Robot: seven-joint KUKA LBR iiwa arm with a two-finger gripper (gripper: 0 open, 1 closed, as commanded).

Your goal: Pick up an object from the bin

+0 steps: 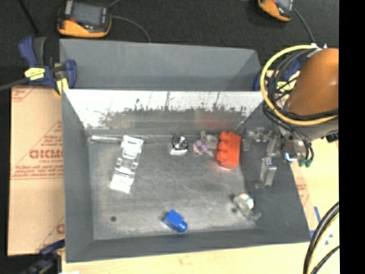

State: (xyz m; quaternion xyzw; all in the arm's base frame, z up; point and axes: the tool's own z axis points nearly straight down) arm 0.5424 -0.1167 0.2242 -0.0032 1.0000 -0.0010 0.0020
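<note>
A grey metal bin (80,210) is seen from above, its floor scuffed and dull and its back wall streaked with dark scratches. It is surrounded by a black surface, on which two orange-and-black devices (84,19) with cables are laid beyond the far rim. A pale worktop (188,264) runs along the near edge.

The gripper (266,176) is lowered against the bin's right wall; whether it is spread or pressed together cannot be told, and nothing is seen in it. Nearest to it, just to its left, an orange-red block (228,149) lies by the back wall. A small clear crumpled thing (244,203) lies below it, a blue piece (175,220) at the front and clear packaging (126,164) at the left.
</note>
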